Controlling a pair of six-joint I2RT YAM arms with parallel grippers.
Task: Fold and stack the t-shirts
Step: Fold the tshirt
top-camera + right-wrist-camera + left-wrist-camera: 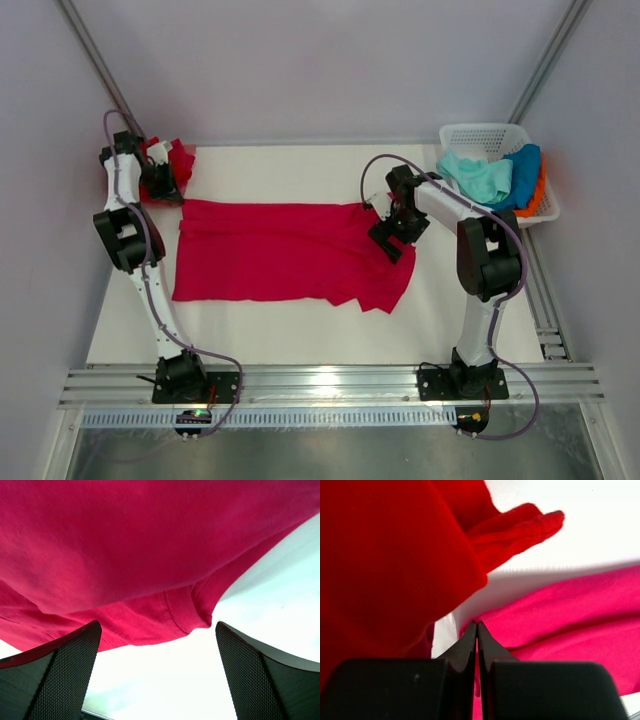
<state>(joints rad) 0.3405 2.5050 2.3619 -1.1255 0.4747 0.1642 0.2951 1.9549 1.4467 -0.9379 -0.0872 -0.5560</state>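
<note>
**A:** left claw [477, 626] status?

**B:** Pinched fully shut, tip to tip. The crimson-pink tee [280, 250] is spread flat on the table, its edge right at the tips. Can't tell if any hem is nipped (the fingers hide the contact). A red tee [380, 555] is bunched just ahead-left of the claw.

**A:** right claw [158, 625]?

**B:** Wide open, holding nothing. The sleeve hem [175, 612] sits just ahead of it, between the two fingers.

**A:** Handling?

**B:** Thin, limp knit, light. I'd expect it to drape and drag and not hold its shape. Best gripped at hems or corners, both ends together, kept taut.

**A:** Blind spots?

**B:** In the top view the right wrist covers its own tips. The cloth below the right claw is rumpled and the layers are unclear. The mint-green tee [478, 175], blue tee [525, 170] and orange tee [541, 190] are heaped in the basket [480, 132], well off to the right claw's outer side.
</note>
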